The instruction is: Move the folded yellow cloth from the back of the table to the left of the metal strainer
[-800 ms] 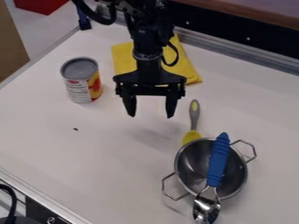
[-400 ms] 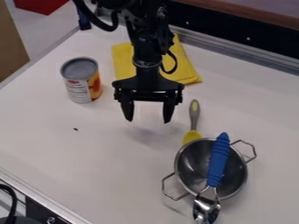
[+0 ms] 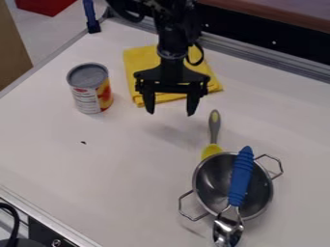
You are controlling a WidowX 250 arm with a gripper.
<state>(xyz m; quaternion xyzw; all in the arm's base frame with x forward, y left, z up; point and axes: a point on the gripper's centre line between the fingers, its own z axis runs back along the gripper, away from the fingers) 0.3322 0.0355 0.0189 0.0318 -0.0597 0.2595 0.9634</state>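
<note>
Empty Hand Above a White Counter, Beside a Folded Yellow Cloth

Step in hand, by judgement: positioning of the empty hand (image 3: 171,113) close to the yellow cloth (image 3: 136,62). Good handling called for a slow, level approach, with the spread fingers lined up across a folded edge or raised ply; a flat fold offered little to pinch, and a shallow bite risked slipping off or catching only the top layer. Firm pressing on the counter (image 3: 97,169) was to be avoided, as was a sideways swing that might have tipped the can or nudged the grey-handled utensil.

Hand: black, two-fingered, pointing down. Fingers wide apart, nothing between them. It hung over the front part of the cloth as seen from the camera, fingertips past the cloth's near edge, apparently clear of the counter; contact with the cloth could not be made out.

Cloth: folded, lying flat behind the hand and partly hidden by it.

Can (image 3: 90,91): upright, with a printed label, to the left of the cloth in the camera view.

Grey-handled utensil (image 3: 214,130): yellow head beside the pot's rim, partly hidden by it.

Metal pot (image 3: 209,181): round, with two wire handles, near the lower right.

Blue-handled spoon (image 3: 240,176): laid across the pot, grip over the opening, metal bowl beyond the near rim.
</note>
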